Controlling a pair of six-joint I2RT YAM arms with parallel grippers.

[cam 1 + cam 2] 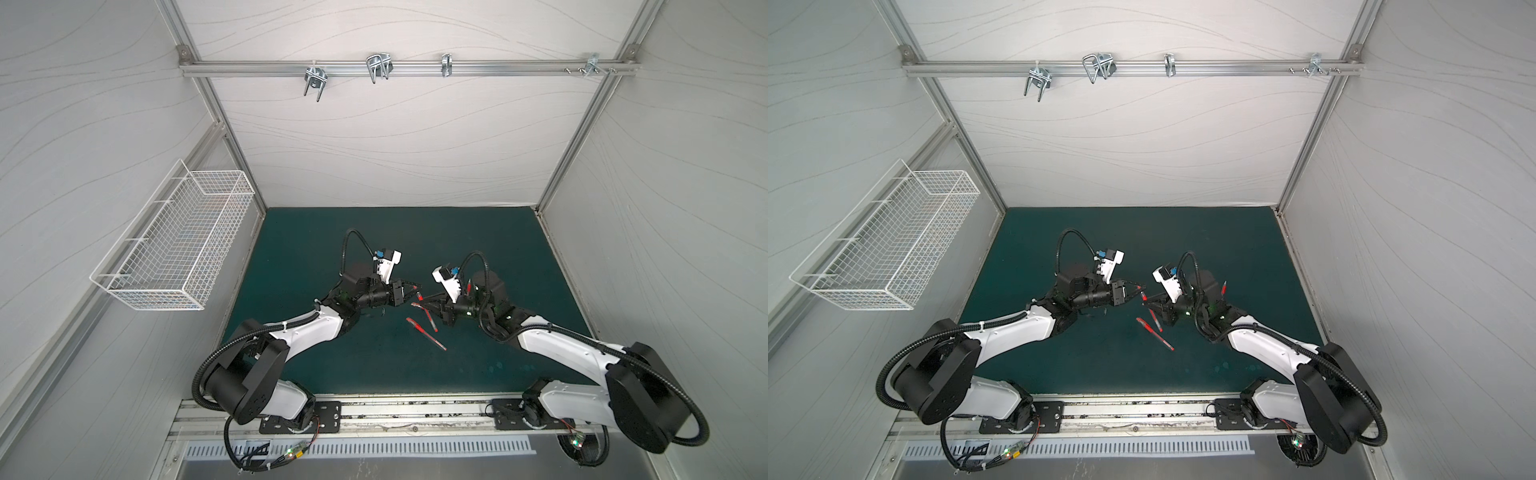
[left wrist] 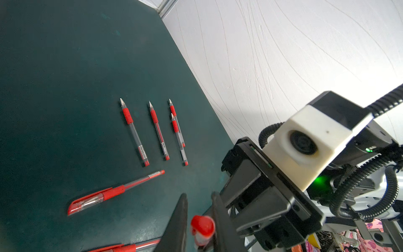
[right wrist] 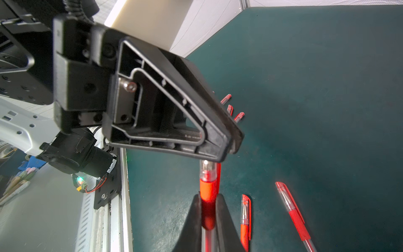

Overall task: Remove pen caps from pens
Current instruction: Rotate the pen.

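- A dark green mat (image 1: 374, 249) fills the floor of the cell, with both arms reaching in from 6 o'clock.
- A white wire basket (image 1: 174, 245) hangs on the wall at 9 o'clock.
- The left gripper (image 2: 198, 194) sits near the mat's centre and points toward 3 o'clock. Its jaws stand narrow on either side of a cap, with a thin gap showing on one side. Whether they press the cap cannot be told.
- The right gripper (image 3: 209, 196) faces it from 3 o'clock, clamped tight on the red grip band of the held pen (image 3: 208, 187).
- Four uncapped pens (image 2: 134, 131) (image 2: 158, 131) (image 2: 174, 113) (image 2: 180, 141) lie side by side on the mat, toward 3 o'clock of the grippers, tips all one way. The last two overlap.
- Two capped pens (image 1: 431, 321) (image 1: 426, 334) lie on the mat just at 6 o'clock of the grippers, near one another.
- The cap (image 2: 201, 227), red at its end, sits on the held pen between the left fingers (image 2: 178, 218).
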